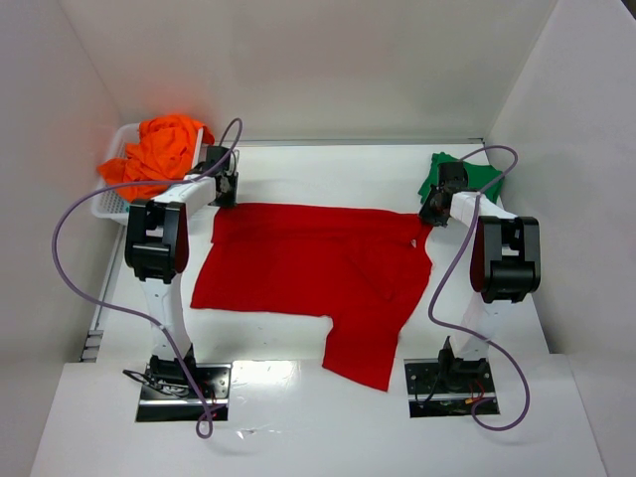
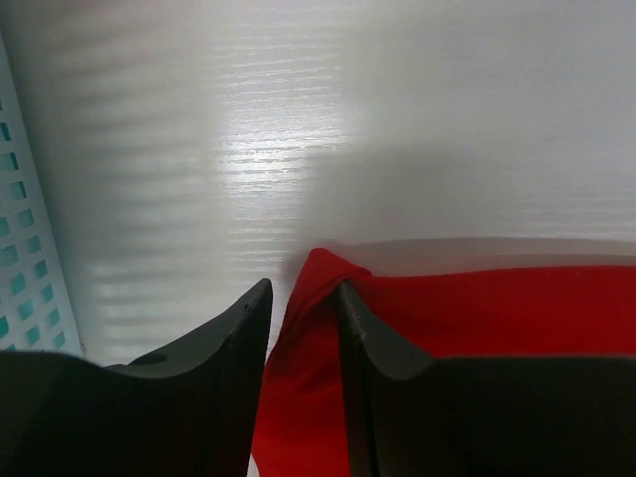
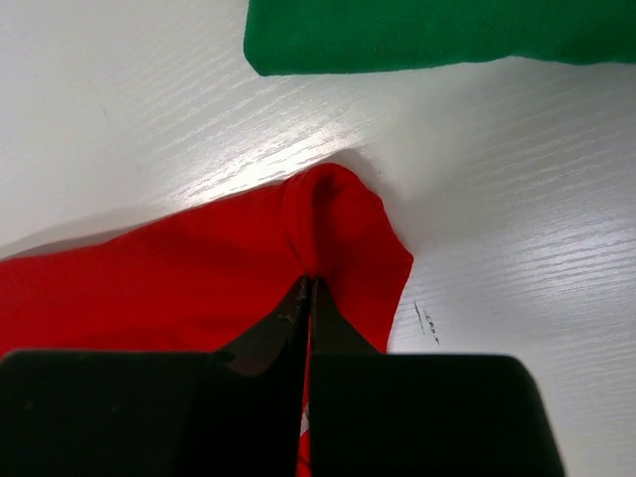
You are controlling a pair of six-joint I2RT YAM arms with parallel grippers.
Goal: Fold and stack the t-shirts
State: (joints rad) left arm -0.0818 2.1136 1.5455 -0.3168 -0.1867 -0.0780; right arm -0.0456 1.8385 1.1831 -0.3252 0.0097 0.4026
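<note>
A large red t-shirt point(image 1: 308, 263) lies spread across the table, one sleeve trailing toward the near edge. My left gripper point(image 1: 227, 189) is at its far left corner. In the left wrist view the jaws of that gripper point(image 2: 303, 298) stand apart, with a raised fold of the red t-shirt point(image 2: 477, 308) between them. My right gripper point(image 1: 432, 211) is at the far right corner. The right wrist view shows it point(image 3: 310, 283) shut on a pinched bunch of the red t-shirt point(image 3: 179, 278). A folded dark green t-shirt point(image 1: 467, 174) point(image 3: 437, 35) lies just beyond it.
A white lattice basket point(image 1: 111, 204) point(image 2: 25, 268) stands at the far left with a crumpled orange t-shirt point(image 1: 164, 149) heaped in it. White walls enclose the table on the back and both sides. Purple cables loop off both arms.
</note>
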